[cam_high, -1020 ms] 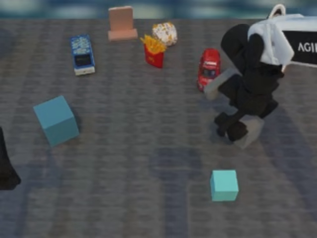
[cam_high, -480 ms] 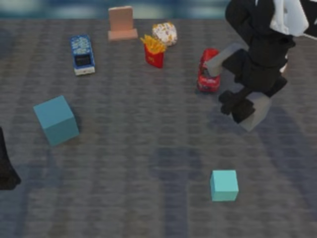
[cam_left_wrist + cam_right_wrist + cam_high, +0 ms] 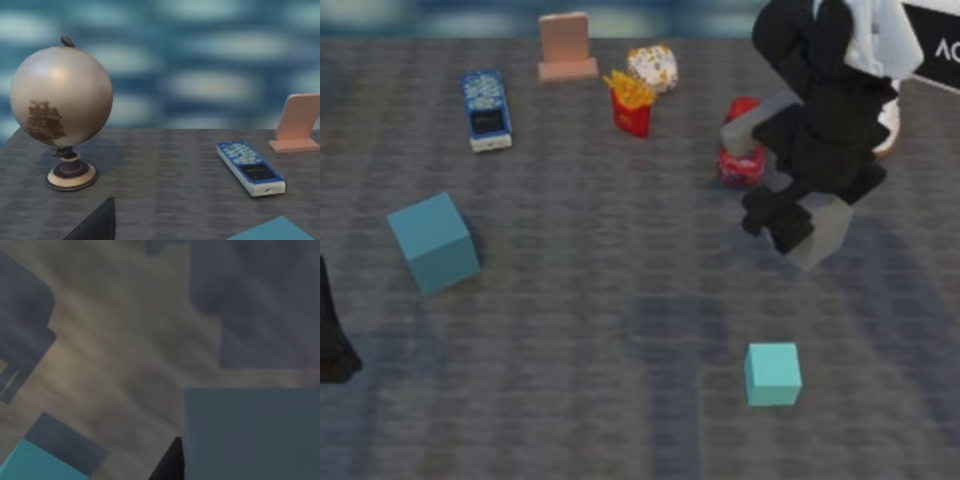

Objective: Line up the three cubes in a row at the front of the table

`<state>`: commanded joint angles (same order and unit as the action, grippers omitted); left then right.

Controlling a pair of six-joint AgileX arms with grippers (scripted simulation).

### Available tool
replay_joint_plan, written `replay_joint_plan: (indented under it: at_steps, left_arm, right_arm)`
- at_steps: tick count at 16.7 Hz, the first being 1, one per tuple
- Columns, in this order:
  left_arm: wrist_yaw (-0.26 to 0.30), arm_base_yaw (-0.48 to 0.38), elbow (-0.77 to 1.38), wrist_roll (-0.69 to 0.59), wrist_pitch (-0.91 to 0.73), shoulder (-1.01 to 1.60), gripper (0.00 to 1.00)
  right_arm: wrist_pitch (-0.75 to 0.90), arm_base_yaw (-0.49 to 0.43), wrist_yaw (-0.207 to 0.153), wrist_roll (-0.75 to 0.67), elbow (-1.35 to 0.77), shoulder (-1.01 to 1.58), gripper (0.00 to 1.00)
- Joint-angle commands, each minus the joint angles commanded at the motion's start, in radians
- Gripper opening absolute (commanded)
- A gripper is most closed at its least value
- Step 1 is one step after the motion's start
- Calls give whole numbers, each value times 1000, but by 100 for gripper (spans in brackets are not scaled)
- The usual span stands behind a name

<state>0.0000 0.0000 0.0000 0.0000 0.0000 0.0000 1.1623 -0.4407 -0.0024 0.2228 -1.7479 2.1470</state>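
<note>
Right gripper (image 3: 790, 222) has drifted a bit leftward, pinching the grey cube (image 3: 820, 232) above the table's (image 3: 620, 300) right half. Set it down gently beside the turquoise cube (image 3: 772, 374), edges squared to the front edge.

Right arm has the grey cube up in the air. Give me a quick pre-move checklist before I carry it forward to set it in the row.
1. Grey cube held by right gripper: ok, it hangs under the jaws, off the table.
2. Red toy car close beside the arm: not ok, partly hidden under it; lift clear first.
3. Front area next to the small turquoise cube: ok, bare table on both sides.
4. Large blue-teal cube: not ok, at mid-left, not yet in the row.
5. Left arm: ok, parked at the left edge.
6. Grip squareness: cannot tell.
</note>
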Motion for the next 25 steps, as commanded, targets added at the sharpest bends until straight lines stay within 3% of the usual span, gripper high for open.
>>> replay_joint_plan:
  at_steps: [4, 11, 14, 17, 25]
  left_arm:
    - [0, 0, 0, 0, 0, 0, 100]
    - [0, 0, 0, 0, 0, 0, 100]
    - [0, 0, 0, 0, 0, 0, 100]
    - [0, 0, 0, 0, 0, 0, 100]
    - [0, 0, 0, 0, 0, 0, 100]
  right_arm:
    - [13, -99, 4, -245, 10, -13, 0]
    - [33, -299, 11, -821, 58, -60, 0]
    - [27, -360, 15, -982, 76, -91, 0]
    - [21, -388, 18, -1049, 86, -112, 0]
    - [-50, -388, 17, -1050, 137, -92, 0]
